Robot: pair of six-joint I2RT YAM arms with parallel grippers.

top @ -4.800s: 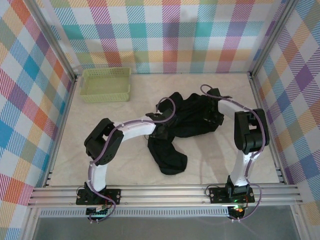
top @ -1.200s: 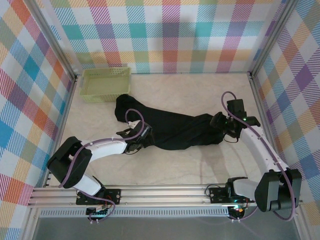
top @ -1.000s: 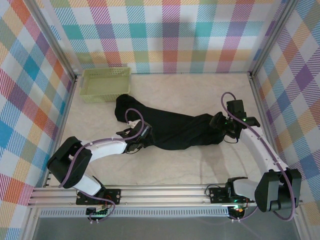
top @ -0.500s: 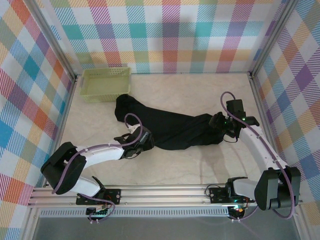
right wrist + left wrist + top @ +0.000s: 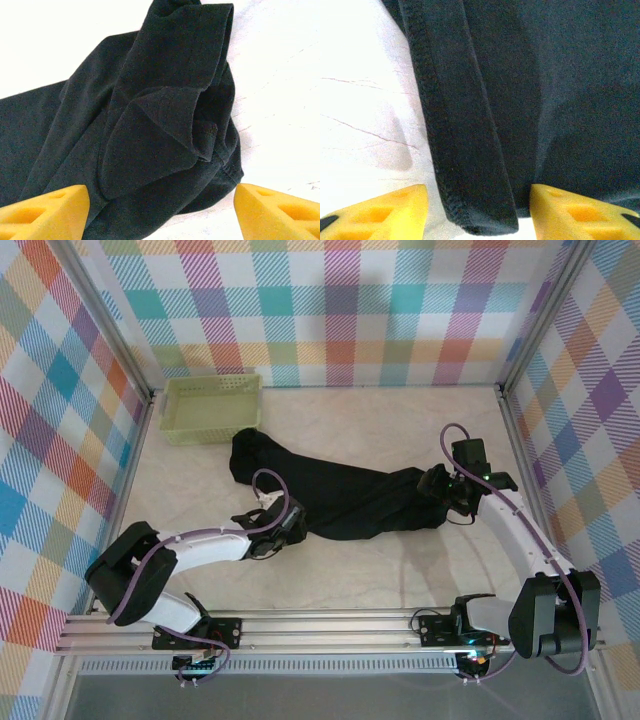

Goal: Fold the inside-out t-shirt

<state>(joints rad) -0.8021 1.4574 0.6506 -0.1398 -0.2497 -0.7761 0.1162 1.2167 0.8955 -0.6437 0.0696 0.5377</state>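
Surface (image 5: 400, 570): pale, faintly veined, plaid walls on three sides. Inside-out t-shirt (image 5: 350, 502): black, lies on the surface as a long rumpled band stretched btwn the two tools. One end is bunched up beyond and to the left of the left tool; the other end sits at the right tool. Basket (image 5: 212, 408): pale green lattice, far-left corner, well beyond the left tool. Shirt's far lump lies near its front-right corner, can't tell if touching. Left arm is low, reaching fwd along the surface, w/ the left tool (image 5: 287, 522) at the shirt's near edge, left of mid-band. Left wrist view: yellow fingers (image 5: 390, 212) stand apart at a moderate gap, straddling a thick folded hem that runs straight out ahead of the tool. Stitched edge is on the hem's left side, w/ bare surface left of that and more black cloth to the right and ahead. Slim gaps show btwn cloth and each finger, so not pinched. Right arm bends in from the right side, w/ the right tool (image 5: 442, 490) at the shirt's right end. Right wrist view: fingers (image 5: 272, 207) are wide apart, nothing gripped. Bunched shirt end w/ overlapping folded flaps and a rounded hem lies btwn and ahead of them; bare surface ahead-right.
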